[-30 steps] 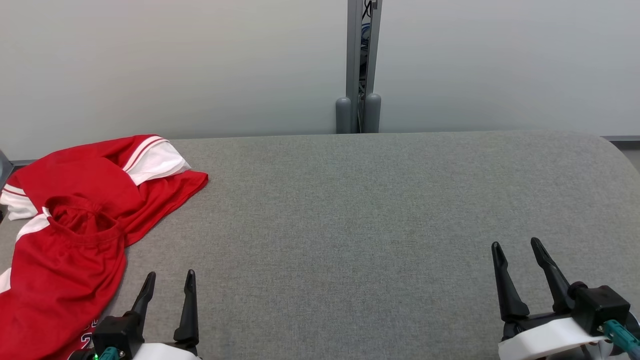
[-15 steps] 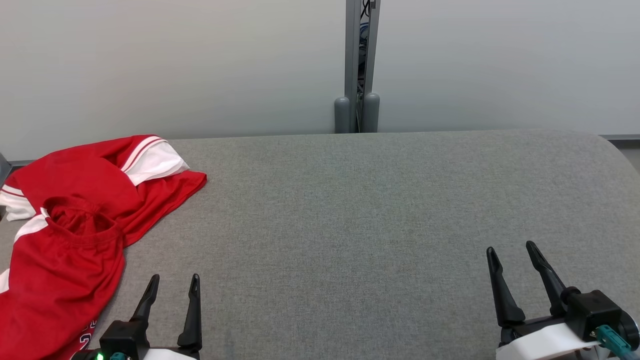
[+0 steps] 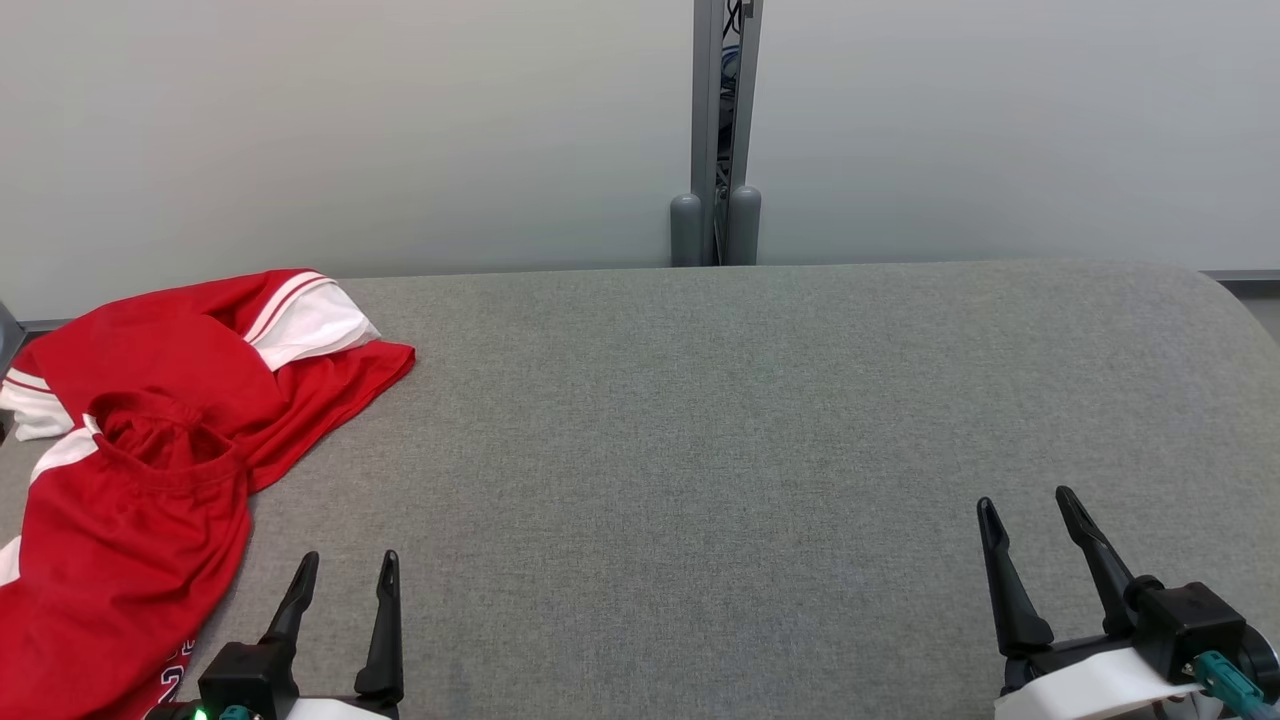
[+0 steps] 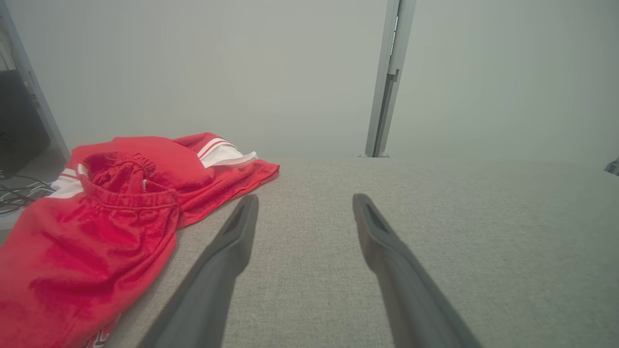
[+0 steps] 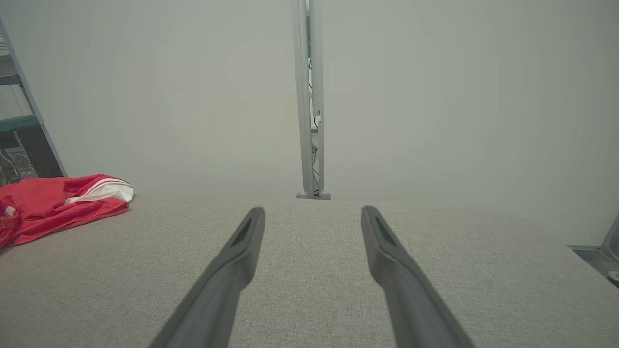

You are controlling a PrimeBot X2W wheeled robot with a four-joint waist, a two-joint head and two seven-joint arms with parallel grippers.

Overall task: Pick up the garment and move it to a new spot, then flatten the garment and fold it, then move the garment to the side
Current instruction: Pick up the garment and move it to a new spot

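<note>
The garment (image 3: 150, 450) is red with white stripes and lies crumpled at the far left of the grey padded table (image 3: 720, 420), part of it hanging past the left edge. My left gripper (image 3: 350, 565) is open at the lower left, just right of the cloth and not touching it. In the left wrist view the garment (image 4: 111, 212) lies left of my open left gripper (image 4: 304, 205). My right gripper (image 3: 1025, 505) is open at the lower right, far from the cloth. From the right wrist, the garment (image 5: 53, 203) shows at the far left, beyond my open right gripper (image 5: 313, 215).
A pale wall runs along the table's back edge, with a grey metal post (image 3: 718, 130) at its middle. The table's right corner (image 3: 1230, 290) is rounded. A dark box and cables (image 4: 14, 145) sit off the left edge.
Both grippers have stayed essentially in place. The garment has not moved.
</note>
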